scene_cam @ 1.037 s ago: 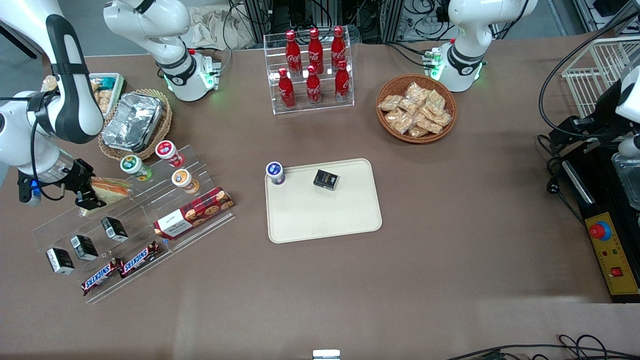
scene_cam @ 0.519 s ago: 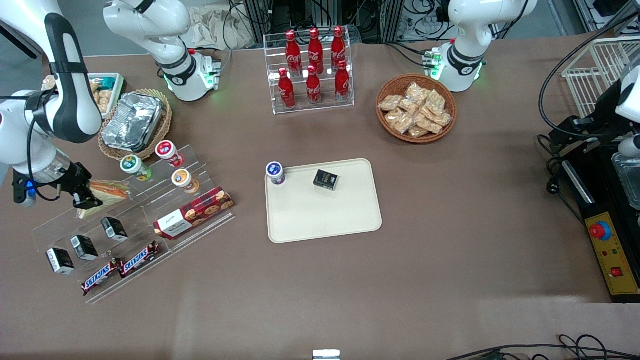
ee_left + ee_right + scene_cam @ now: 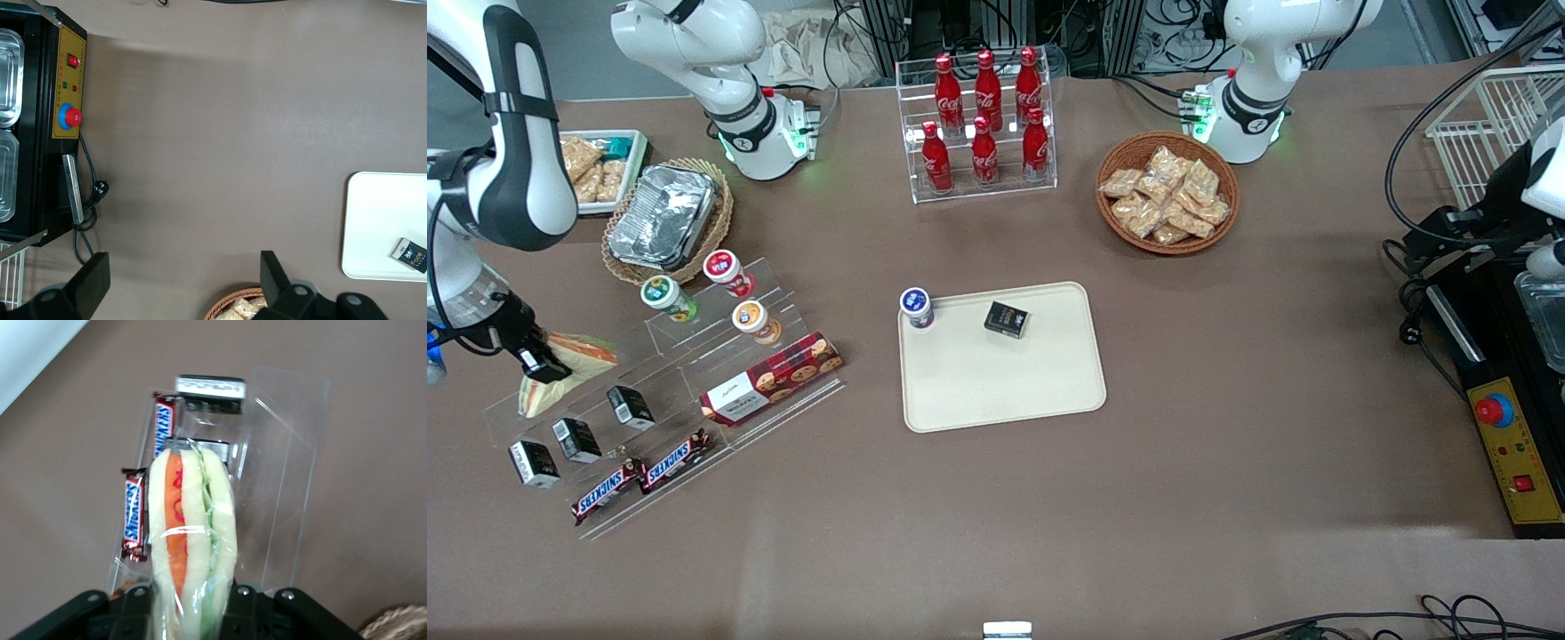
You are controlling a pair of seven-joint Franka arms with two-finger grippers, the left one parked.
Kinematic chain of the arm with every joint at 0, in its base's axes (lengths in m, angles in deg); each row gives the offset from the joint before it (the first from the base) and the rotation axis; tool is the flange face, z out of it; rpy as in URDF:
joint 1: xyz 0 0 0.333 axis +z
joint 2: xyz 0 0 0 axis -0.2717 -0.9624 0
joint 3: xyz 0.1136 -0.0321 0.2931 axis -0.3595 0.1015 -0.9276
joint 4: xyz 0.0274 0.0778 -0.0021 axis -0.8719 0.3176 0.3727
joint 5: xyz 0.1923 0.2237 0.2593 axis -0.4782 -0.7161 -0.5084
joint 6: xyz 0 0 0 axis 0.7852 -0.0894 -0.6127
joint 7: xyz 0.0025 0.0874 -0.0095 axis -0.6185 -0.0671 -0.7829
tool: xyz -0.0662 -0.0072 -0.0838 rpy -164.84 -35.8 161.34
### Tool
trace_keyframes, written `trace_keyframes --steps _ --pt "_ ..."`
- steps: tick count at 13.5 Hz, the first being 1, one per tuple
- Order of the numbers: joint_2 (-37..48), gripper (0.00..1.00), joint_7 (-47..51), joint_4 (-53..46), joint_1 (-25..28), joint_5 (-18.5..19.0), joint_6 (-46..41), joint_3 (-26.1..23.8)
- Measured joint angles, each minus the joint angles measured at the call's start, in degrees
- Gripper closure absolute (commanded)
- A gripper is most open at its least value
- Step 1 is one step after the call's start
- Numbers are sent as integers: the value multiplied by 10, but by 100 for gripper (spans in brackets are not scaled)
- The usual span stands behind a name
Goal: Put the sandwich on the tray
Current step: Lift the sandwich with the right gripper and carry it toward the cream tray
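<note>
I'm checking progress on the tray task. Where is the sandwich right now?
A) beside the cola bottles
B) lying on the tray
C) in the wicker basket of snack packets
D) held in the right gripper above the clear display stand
D: the gripper is shut on the sandwich over the clear display stand, far from the tray.

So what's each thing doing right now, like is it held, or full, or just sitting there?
sandwich: wrapped, gripped, lifted over the clear shelf, not on the tray.
gripper: jaws shut on the sandwich, at the working arm's end of the table.
tray: flat on the table, mostly bare.
small dark box: lying on the tray.
blue-lidded cup: upright at the tray's corner.
wicker basket: full of snack packets.
</note>
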Motion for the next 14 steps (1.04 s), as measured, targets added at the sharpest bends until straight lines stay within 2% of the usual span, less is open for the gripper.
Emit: trace_keyframes --steps 3,6,14 --pt "1 72 -64 -40 13 0 -70 -20" --pt "1 72 -79 -82 51 0 -143 -38" --pt "1 72 -96 -122 220 0 -177 -44"
